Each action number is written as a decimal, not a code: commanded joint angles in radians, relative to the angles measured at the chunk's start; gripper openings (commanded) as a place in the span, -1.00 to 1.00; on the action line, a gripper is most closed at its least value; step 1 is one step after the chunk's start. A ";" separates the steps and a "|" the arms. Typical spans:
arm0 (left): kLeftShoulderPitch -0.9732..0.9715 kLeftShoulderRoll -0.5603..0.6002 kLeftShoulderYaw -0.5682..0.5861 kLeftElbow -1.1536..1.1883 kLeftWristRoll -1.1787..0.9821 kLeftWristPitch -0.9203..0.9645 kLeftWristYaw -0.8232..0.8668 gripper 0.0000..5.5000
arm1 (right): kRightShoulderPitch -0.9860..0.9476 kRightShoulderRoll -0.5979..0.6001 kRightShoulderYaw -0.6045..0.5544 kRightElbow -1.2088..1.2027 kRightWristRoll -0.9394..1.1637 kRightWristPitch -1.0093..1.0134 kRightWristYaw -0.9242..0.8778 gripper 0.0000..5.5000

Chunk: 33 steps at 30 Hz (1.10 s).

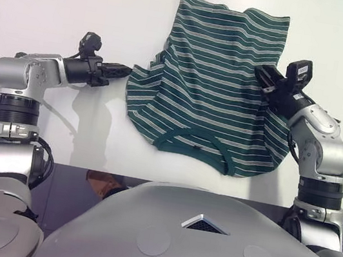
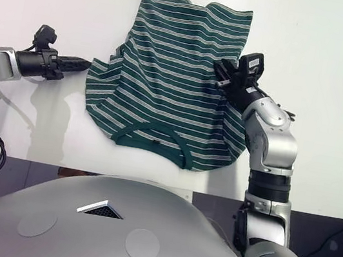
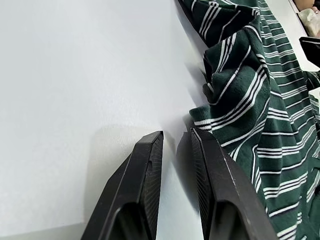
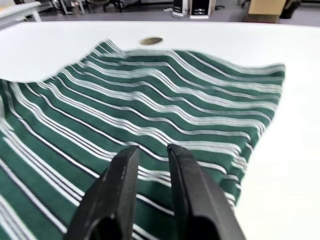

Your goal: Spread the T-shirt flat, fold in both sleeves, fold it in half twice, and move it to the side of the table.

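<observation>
One white table (image 1: 60,6) carries the whole scene, and on it lies the T-shirt (image 1: 212,76), dark green with thin white stripes. The head views show its full layout: the hem lies on the far side, the collar (image 1: 198,142) points toward the robot, and the cloth sits rumpled, not flat, with the sleeve on the robot's left (image 1: 141,79) bunched against the body.

The left gripper (image 1: 126,68) lies low over the bare table just beside that sleeve. From the head its fingers read as a single dark bar. The left wrist view shows them apart by a narrow slit, with white tabletop visible between them and nothing held. One finger (image 3: 220,190) is right at the sleeve's edge, where the fabric stands up in folds that the head views flatten out.

The right gripper (image 1: 266,73) is over the shirt's right side, inside its edge. The right wrist view shows its fingers (image 4: 185,190) likewise parted by a narrow gap and empty, with striped cloth beneath them. Whether the tips touch the cloth cannot be told.

Beyond the hem, a small round hole (image 4: 151,41) is set in the tabletop.
</observation>
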State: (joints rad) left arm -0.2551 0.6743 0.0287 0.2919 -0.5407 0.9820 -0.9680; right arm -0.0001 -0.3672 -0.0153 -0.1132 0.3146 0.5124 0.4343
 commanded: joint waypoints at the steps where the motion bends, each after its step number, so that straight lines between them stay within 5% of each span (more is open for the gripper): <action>1: 0.009 0.026 0.012 0.014 -0.006 0.046 -0.012 -0.63 | -0.015 0.008 -0.005 0.042 -0.014 -0.018 -0.003 -0.62; 8: 0.001 -0.038 0.111 0.034 -0.114 0.138 -0.021 -0.63 | -0.072 0.008 -0.001 0.136 -0.027 -0.041 0.014 -0.62; 14: 0.027 -0.072 0.071 -0.002 -0.080 0.100 0.014 -0.63 | -0.097 0.000 -0.002 0.193 -0.040 -0.060 0.025 -0.62; 20: 0.077 -0.102 0.077 -0.003 -0.048 -0.020 0.046 -0.97 | -0.105 -0.012 -0.001 0.201 -0.059 -0.059 0.043 -0.61; 33: 0.279 -0.190 0.417 -0.236 -0.278 -0.035 0.167 -0.99 | -0.067 -0.084 0.057 0.224 -0.165 -0.078 0.070 -0.61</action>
State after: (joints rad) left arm 0.0304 0.5197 0.4219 0.1508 -0.7750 0.9521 -0.8394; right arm -0.0797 -0.4331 0.0257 0.0858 0.1832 0.4213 0.4971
